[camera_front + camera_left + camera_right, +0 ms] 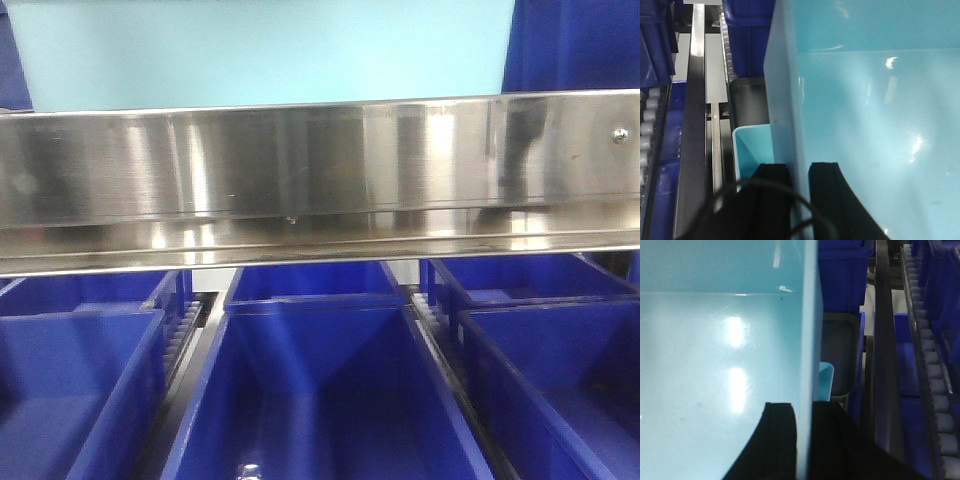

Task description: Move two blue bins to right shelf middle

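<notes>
Because a bin this broad would tip if pinched from one side, each arm takes its own wall. The left tool (799, 200) is clamped on the left wall, one black finger inside and one outside, and the right tool (804, 445) bites the opposite wall the same way. Between them the bin (865, 100) sits on the shelf. From the front it fills the top of the view, above the steel rail (320, 170). Dark blue crates (320, 390) sit on the level below, with rollers (935, 365) running off to the right.

The bin itself is pale, icy blue, far lighter than the crates. Its walls are smooth and plain, glossy enough to catch the lamps, and nothing lies inside. Just outside each gripped wall peeks a pale-blue corner (752, 150). It may be the second bin nested beneath, but I cannot tell.
</notes>
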{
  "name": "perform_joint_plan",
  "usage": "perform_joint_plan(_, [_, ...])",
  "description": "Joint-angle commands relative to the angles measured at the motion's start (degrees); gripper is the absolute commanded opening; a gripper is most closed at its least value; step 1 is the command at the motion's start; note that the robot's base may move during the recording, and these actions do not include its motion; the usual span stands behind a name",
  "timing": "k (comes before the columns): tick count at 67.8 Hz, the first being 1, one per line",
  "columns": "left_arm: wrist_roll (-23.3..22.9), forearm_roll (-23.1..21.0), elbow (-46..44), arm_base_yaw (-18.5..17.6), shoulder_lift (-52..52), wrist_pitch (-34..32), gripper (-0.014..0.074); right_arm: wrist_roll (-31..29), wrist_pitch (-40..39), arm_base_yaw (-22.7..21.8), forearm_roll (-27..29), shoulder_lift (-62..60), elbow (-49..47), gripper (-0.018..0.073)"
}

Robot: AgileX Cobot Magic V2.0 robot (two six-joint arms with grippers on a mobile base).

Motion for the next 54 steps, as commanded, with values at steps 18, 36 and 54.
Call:
perform_joint_plan(18, [0.1, 0.8, -0.6, 0.0, -0.7, -1.5, -0.0111, -0.4, -2.9, -0.6, -2.2, -0.9, -0.4, -0.0151])
perform_joint_plan(36, [0.1, 0.8, -0.6, 1.5, 0.3, -1.3, -0.0111, -0.4, -6.2, -0.6, -0.6, 0.2, -0.4, -0.0151])
perform_joint_plan(54, [0.2, 0.8, -0.6, 3.2, 4.3, 1.0, -0.0111, -0.4, -4.5, -0.6, -0.4, 4.2, -0.4, -0.0151])
